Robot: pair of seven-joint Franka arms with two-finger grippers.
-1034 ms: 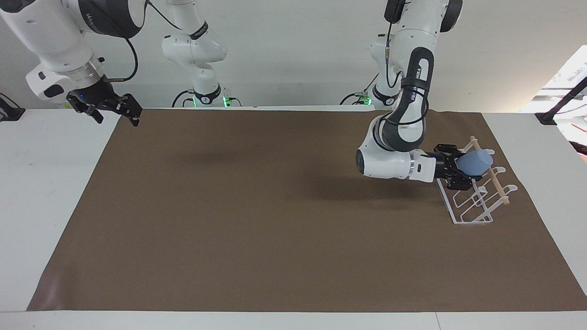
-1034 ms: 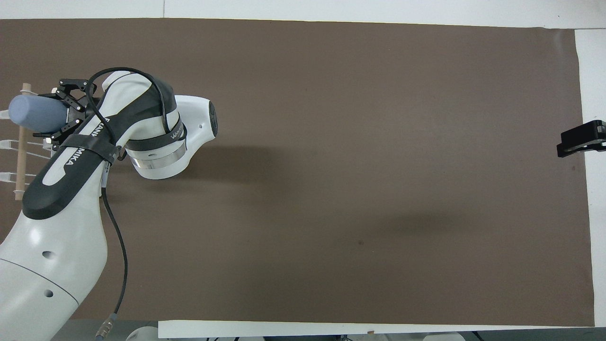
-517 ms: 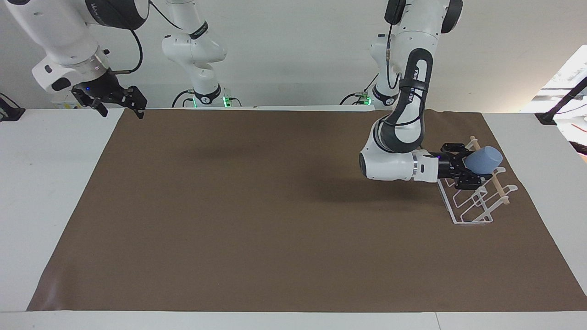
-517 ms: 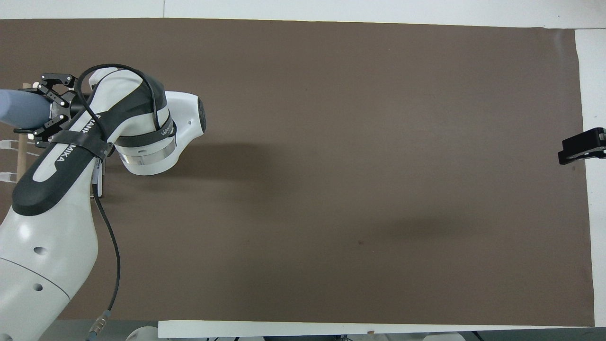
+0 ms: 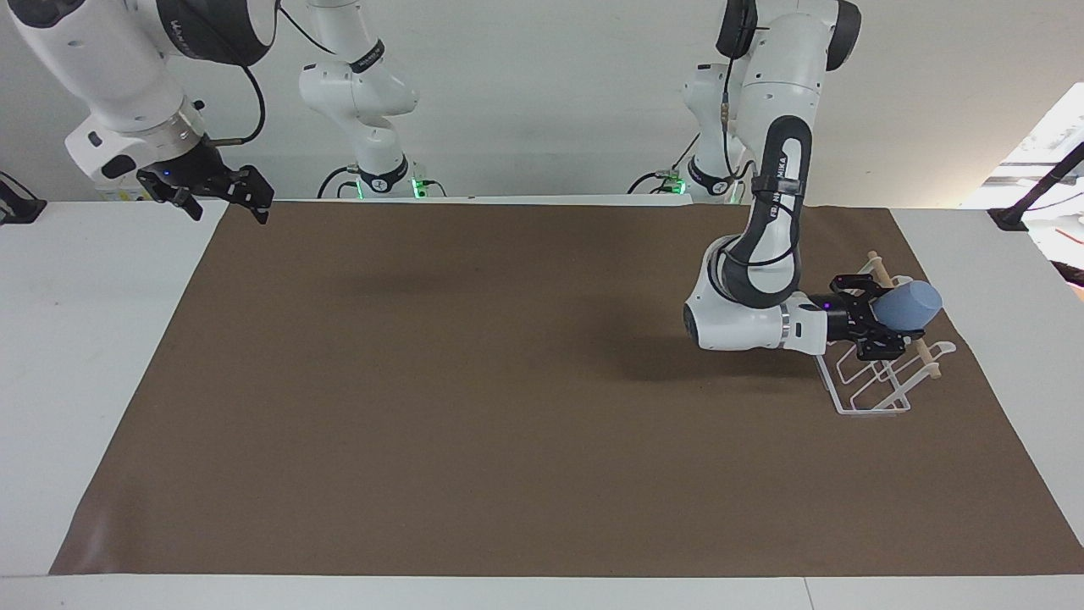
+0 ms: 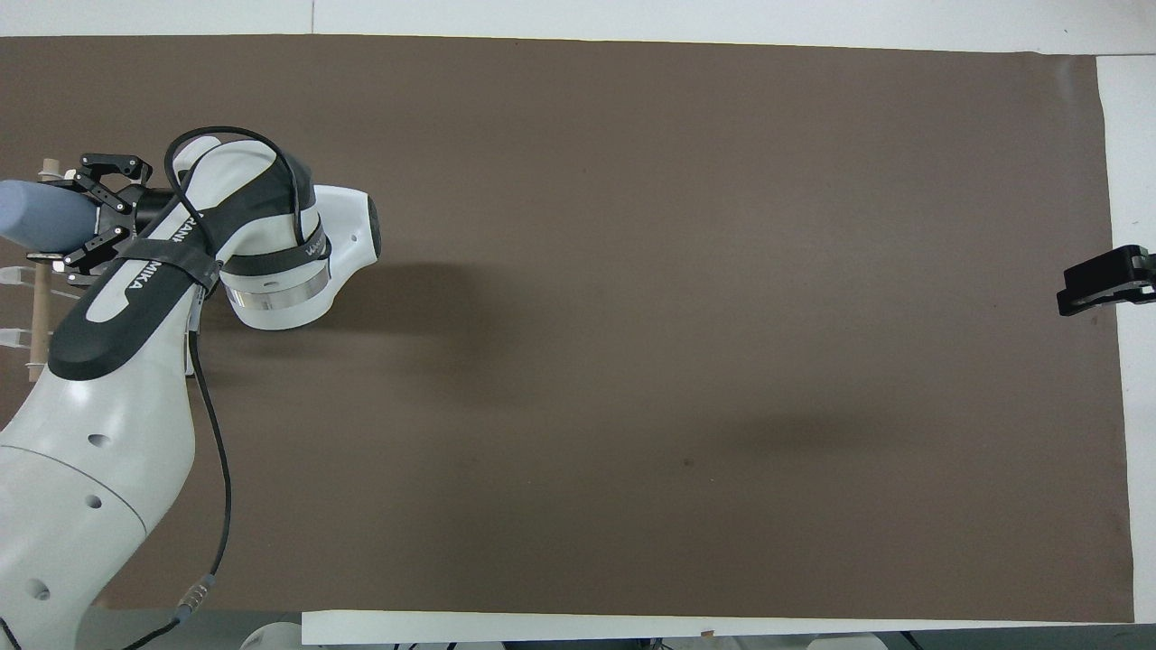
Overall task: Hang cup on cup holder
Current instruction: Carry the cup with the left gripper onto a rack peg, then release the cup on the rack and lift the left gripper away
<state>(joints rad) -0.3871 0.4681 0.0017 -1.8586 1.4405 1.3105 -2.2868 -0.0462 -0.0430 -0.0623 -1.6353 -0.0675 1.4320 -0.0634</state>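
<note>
A white table (image 5: 76,356) is carrying a big brown mat (image 5: 474,407) that is covering nearly all of its top. The left arm (image 5: 775,169) is bending down from its base and is reaching sideways, toward the table edge at its own end. The right arm (image 5: 110,59) is waiting, raised over the mat edge at its own end, about midway along it.

The cup holder (image 5: 881,373) is standing on the mat close to the edge at the left arm's end, its white wire prongs slanting upward and its wooden rod (image 5: 919,346) lying across the top. The left gripper (image 5: 876,326) is hanging over this rack with its fingers closed on the cup (image 5: 910,307). The cup is lying on its side in the air, one end between the fingers and the other end pointing toward the table edge at the left arm's end, above the rod. The right gripper (image 5: 222,196) is holding nothing, and its fingers are standing apart.
</note>
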